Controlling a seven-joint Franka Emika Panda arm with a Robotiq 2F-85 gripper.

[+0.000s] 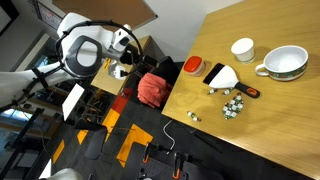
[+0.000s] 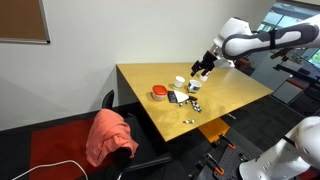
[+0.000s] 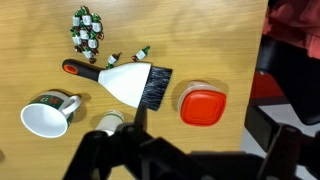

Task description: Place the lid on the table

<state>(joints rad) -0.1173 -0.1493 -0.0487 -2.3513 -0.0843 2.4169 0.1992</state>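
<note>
This looks like a robotics lab set up in an office-type room. A white arm (image 2: 265, 40) on a stand reaches over a plain tan table (image 2: 230, 95), and the arm's white base stands near the table's corner. In an exterior view, black and orange gear (image 1: 120, 150) crowds the dark floor, with a loose white cable (image 1: 170, 135) lying over it. The room has bare white walls, a corkboard (image 2: 20, 20) and a window (image 2: 290, 10). A black chair (image 2: 108, 100) beside the table has a red cloth (image 2: 108, 138) thrown over it.
</note>
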